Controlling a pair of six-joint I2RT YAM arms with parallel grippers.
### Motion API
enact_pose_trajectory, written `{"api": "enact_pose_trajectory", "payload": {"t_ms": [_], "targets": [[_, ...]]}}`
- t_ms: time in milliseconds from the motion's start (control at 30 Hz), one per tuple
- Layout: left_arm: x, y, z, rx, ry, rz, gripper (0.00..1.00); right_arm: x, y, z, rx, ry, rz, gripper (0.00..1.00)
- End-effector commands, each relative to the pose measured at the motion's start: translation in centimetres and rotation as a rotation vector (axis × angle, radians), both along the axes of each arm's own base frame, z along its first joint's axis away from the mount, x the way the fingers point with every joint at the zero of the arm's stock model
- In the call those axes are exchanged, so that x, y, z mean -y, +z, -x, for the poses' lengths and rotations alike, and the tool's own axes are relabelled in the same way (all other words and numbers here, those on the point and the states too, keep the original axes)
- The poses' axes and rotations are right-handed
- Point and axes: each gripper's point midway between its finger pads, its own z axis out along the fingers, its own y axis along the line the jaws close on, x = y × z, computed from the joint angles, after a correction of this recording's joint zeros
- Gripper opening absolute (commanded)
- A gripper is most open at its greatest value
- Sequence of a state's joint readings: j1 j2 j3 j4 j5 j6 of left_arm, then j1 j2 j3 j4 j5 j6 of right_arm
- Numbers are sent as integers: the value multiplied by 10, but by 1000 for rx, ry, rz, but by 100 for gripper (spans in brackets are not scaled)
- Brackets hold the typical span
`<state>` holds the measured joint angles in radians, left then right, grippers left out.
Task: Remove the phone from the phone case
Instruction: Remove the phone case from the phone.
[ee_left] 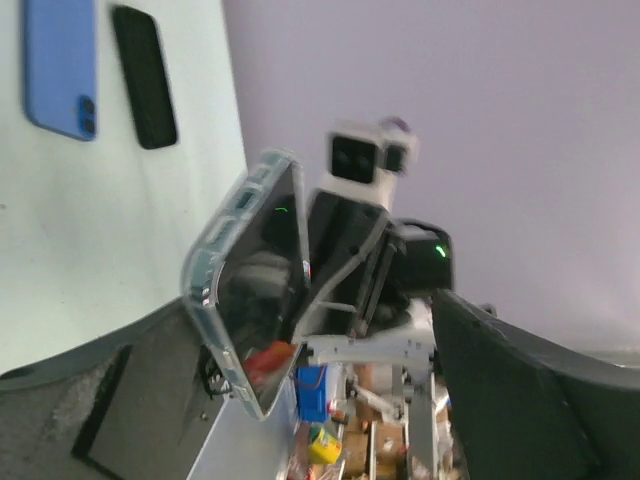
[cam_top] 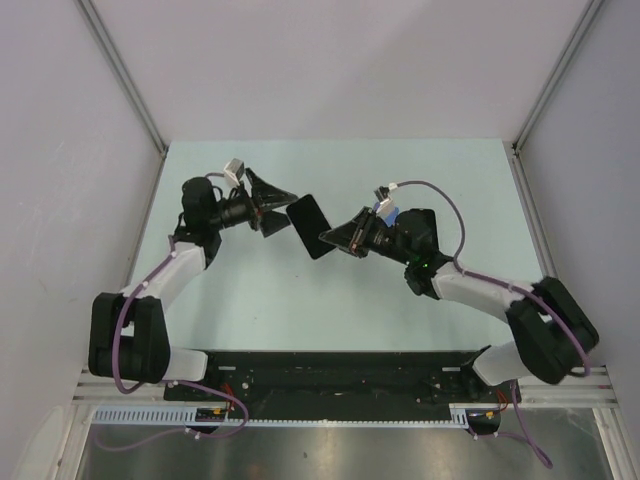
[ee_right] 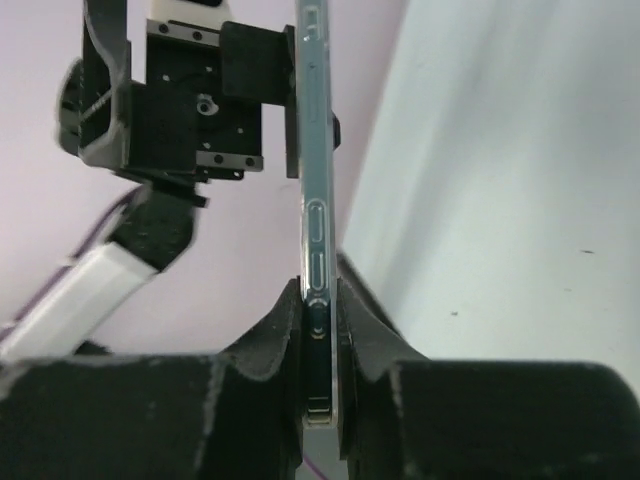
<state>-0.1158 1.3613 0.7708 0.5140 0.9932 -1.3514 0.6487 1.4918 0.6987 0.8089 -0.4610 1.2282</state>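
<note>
A dark phone in a clear case (cam_top: 310,225) hangs in the air between my two arms, above the pale green table (cam_top: 330,310). My right gripper (cam_top: 345,240) is shut on its lower end; in the right wrist view the case (ee_right: 315,190) stands edge-on, pinched between both black fingers (ee_right: 265,350) of the gripper (ee_right: 318,325). My left gripper (cam_top: 278,208) is open, its jaws spread wide near the phone's other end. In the left wrist view the cased phone (ee_left: 250,290) tilts near the left finger (ee_left: 110,390), between the spread jaws of that gripper (ee_left: 315,345).
In the left wrist view a blue phone (ee_left: 60,65) and a black slab (ee_left: 145,75) lie on the pale surface at the top left. Grey walls (cam_top: 330,60) close in the table on three sides. The black base rail (cam_top: 320,375) runs along the near edge.
</note>
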Motion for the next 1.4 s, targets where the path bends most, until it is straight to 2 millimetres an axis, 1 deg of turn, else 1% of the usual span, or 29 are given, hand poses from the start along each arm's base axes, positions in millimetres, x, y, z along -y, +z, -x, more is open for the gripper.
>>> {"api": "enact_pose_trajectory", "payload": {"t_ms": [0, 33, 67, 100, 133, 167, 267, 300, 333, 400, 500, 533, 567, 600, 633, 667, 700, 767, 800, 833, 867, 900, 933, 1000, 1033, 1167, 1267, 1300, 1367], "targets": [[-14, -22, -15, -22, 74, -252, 97, 45, -1, -22, 166, -295, 437, 0], [-19, -33, -14, -90, 88, -306, 98, 53, -2, -23, 178, -323, 484, 0], [-21, -39, -15, -84, 96, -341, 98, 58, -13, -17, 160, -314, 542, 0], [-23, -43, -16, -101, 105, -351, 98, 69, -18, -22, 177, -363, 598, 0], [-24, -47, -15, -117, 113, -354, 98, 71, -19, -20, 189, -371, 623, 0], [-24, -50, -15, -138, 119, -351, 98, 75, -28, -15, 182, -365, 677, 0], [-21, -60, -11, -181, 122, -359, 97, 75, -42, -10, 236, -382, 789, 0], [-16, -63, -7, -187, 111, -362, 98, 67, -44, -3, 264, -360, 806, 0], [-14, -65, -5, -196, 103, -367, 97, 65, -52, -2, 262, -351, 829, 0], [-4, -68, 2, -201, 68, -371, 98, 59, -57, 2, 264, -337, 837, 0], [4, -69, 6, -196, 37, -369, 98, 47, -59, 6, 238, -295, 788, 0], [5, -70, 7, -196, 31, -363, 98, 45, -55, 3, 222, -300, 749, 0], [7, -67, 9, -185, 17, -345, 98, 37, -44, 5, 224, -273, 678, 0], [9, -62, 7, -147, 15, -325, 98, 37, -46, 6, 209, -259, 645, 0], [9, -65, 10, -159, 13, -311, 98, 37, -31, -2, 190, -282, 549, 0], [11, -61, 13, -149, 1, -293, 98, 34, -23, 3, 185, -243, 484, 0], [12, -56, 13, -123, 0, -279, 99, 35, -17, 2, 176, -241, 435, 0], [12, -58, 16, -137, -12, -253, 99, 39, -1, -2, 149, -234, 291, 0], [14, -48, 15, -83, -21, -221, 99, 39, 7, -2, 147, -227, 240, 0], [15, -50, 18, -110, -21, -190, 99, 41, 16, -3, 163, -227, 177, 0], [16, -46, 20, -96, -26, -163, 99, 41, 23, -3, 136, -206, 121, 0], [18, -32, 19, -18, -35, -123, 100, 41, 24, -4, 128, -193, 95, 0], [19, -33, 22, -42, -38, -93, 100, 40, 36, -4, 155, -182, 39, 0], [20, -25, 23, 4, -50, -67, 100, 39, 40, -4, 122, -140, -28, 0], [21, -25, 23, -4, -54, -54, 100, 37, 52, 1, 150, -107, -81, 0], [24, -15, 25, 37, -66, -11, 100, 33, 64, 6, 139, -44, -195, 0], [27, -7, 26, 53, -81, 23, 100, 30, 63, 5, 118, -38, -221, 0], [28, 3, 27, 73, -86, 54, 100, 29, 63, 5, 117, -40, -222, 0], [28, 6, 27, 80, -84, 82, 100, 26, 60, 5, 102, -43, -218, 0]]}}
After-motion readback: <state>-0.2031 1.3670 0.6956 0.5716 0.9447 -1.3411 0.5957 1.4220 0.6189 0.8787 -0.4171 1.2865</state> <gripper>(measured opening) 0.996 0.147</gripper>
